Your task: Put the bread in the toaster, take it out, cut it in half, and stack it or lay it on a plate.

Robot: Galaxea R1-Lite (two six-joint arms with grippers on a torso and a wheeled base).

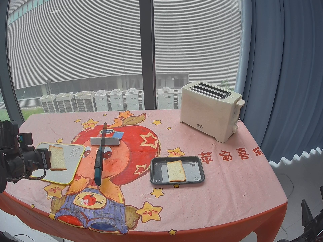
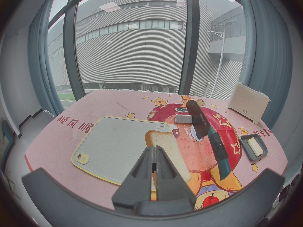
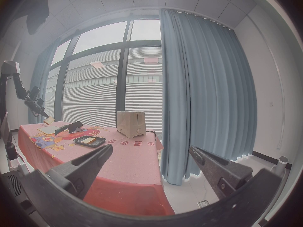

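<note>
Pink cartoon-printed cloth covers the surface (image 1: 215,185) in front of a tall window (image 1: 84,34), with a blue curtain (image 1: 282,68) at its right end.

In the head view, the left hand (image 1: 49,158) is clamped on a slice of bread (image 1: 58,157) over the cutting board (image 1: 72,167) at the left edge. Just right of the board, a knife (image 1: 99,158) lies with its blade propped on a small grey block (image 1: 112,141). Near the middle, a dark tray (image 1: 156,172) holds a second piece of bread (image 1: 176,171), lying flat. A white toaster (image 1: 210,110) stands at the far right, well apart from the tray.

The left wrist view shows the grip up close. The fingers (image 2: 143,171) are pressed together on the slice's near edge, and the slice reaches out past them over the board's rim.

In the right wrist view, the right hand (image 3: 150,148) has its fingers spread wide apart, off the surface's right end near the curtain. Far off, this view adds that the slice hangs in the air, clear above the board.
</note>
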